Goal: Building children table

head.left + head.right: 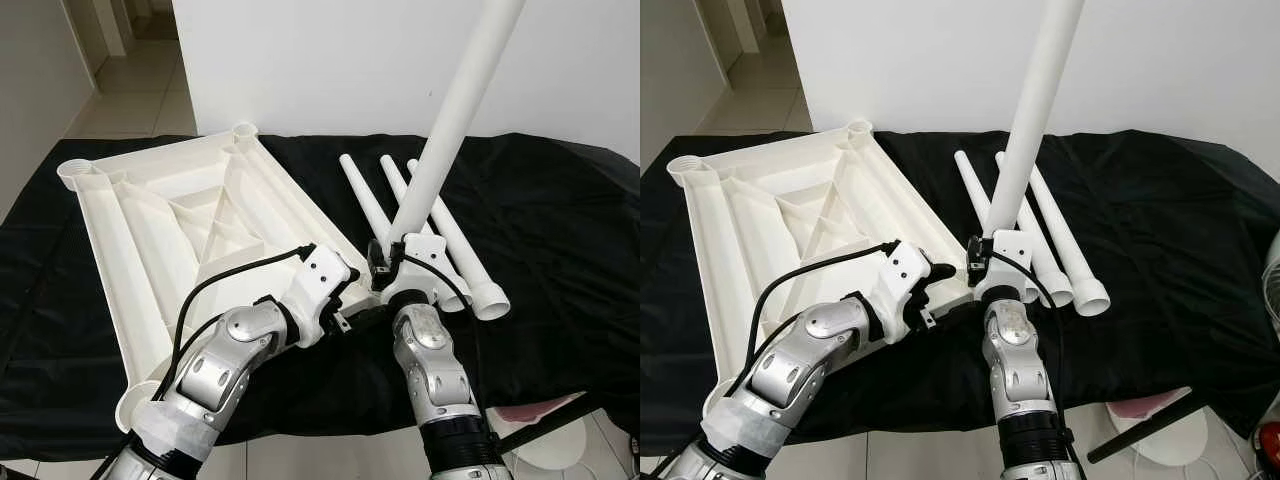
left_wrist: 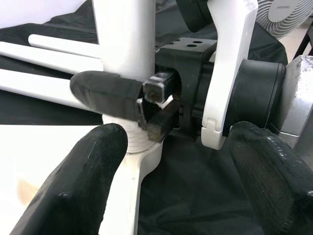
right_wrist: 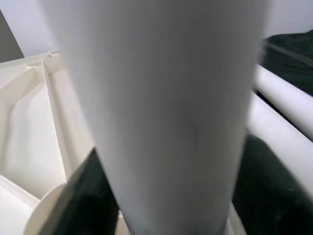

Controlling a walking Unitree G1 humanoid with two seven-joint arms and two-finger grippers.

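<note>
The white table top (image 1: 150,220) lies upside down on a black cloth, ribs and corner sockets facing up. My right gripper (image 1: 385,265) is shut on a long white leg (image 1: 450,110) and holds it upright, slightly tilted, with its foot at the near right corner socket (image 2: 132,161). In the right wrist view that leg (image 3: 166,112) stands close before the camera. My left gripper (image 1: 350,290) is open beside the same corner; its fingers (image 2: 98,181) are spread wide, short of the socket and the right gripper. Three more legs (image 1: 440,230) lie side by side on the cloth to the right.
The black cloth (image 1: 560,220) covers the whole work surface, and its front edge runs just before my arms. A white wall stands behind, a hallway opens at the far left. A fan base (image 1: 1180,440) and a pink item sit on the floor at the lower right.
</note>
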